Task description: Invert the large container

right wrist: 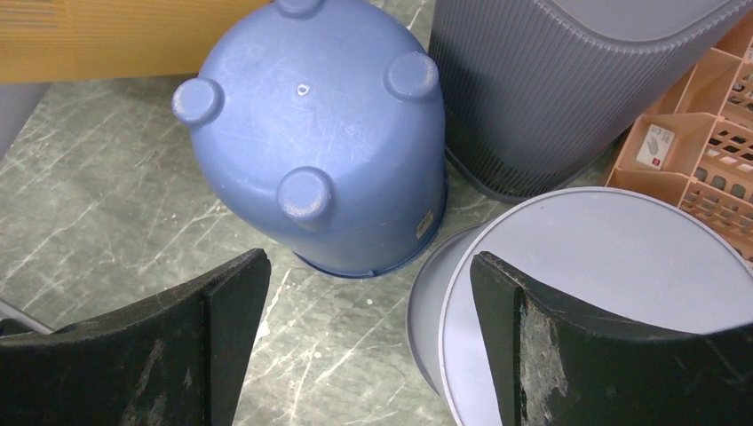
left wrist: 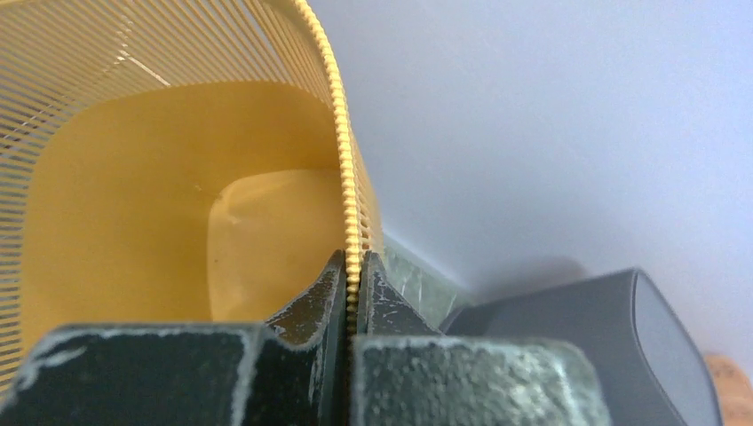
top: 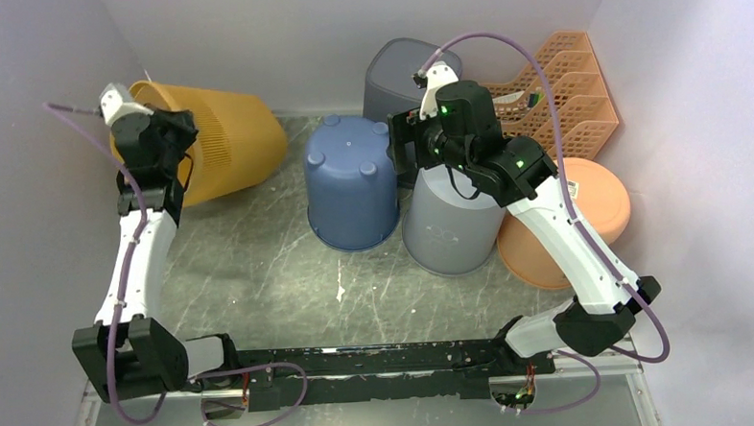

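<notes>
White walls stand all around a green-grey stone table (top: 260,266). The big yellow basket (top: 231,143) is at the back left corner of the table. It lies on its side and not on its bottom. Its long way runs from left to right. Its open mouth faces the left wall and its flat bottom points right, toward the blue bucket (top: 351,180). My left pincer (left wrist: 352,271) is squeezed tight on the thin bumpy rim of the basket, one finger inside and one outside. My right pincer (right wrist: 368,262) is spread wide apart and holds nothing. It hangs over the gap between the blue bucket and a light grey bin (top: 451,229), which both sit upside down. A dark grey bin (top: 401,73) is behind them. An orange rack (top: 569,89) and an orange tub (top: 594,204) are on the right.
</notes>
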`<state>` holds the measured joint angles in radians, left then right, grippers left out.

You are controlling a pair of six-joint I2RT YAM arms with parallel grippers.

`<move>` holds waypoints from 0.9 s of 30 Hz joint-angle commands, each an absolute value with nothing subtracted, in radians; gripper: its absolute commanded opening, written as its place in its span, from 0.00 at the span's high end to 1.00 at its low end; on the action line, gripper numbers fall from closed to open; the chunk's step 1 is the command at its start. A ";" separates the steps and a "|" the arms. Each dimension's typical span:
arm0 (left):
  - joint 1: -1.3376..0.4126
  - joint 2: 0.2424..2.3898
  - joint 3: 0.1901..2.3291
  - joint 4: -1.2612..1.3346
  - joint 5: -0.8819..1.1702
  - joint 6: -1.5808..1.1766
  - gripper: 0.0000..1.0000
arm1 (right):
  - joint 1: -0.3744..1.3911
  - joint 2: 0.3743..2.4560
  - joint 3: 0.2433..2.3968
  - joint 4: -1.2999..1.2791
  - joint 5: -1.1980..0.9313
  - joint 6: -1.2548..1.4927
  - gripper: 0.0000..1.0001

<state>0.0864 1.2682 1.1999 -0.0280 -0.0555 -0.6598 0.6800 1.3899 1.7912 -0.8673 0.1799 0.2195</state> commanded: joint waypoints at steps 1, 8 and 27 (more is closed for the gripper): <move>0.161 1.244 1.002 0.151 -0.012 -0.864 0.93 | 0.674 1.391 1.807 -0.885 0.196 0.204 0.15; 0.235 1.251 0.851 0.224 0.058 -0.956 0.93 | 0.674 1.396 1.784 -0.878 0.186 0.210 0.15; 0.281 1.419 0.938 -0.066 0.115 -0.878 0.65 | 0.674 1.375 1.716 -0.854 0.176 0.224 0.15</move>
<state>0.2680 1.3766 0.9474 0.1505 0.0765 -0.9936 0.6796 1.4086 1.7271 -0.8738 0.1783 0.2207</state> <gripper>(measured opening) 0.254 0.847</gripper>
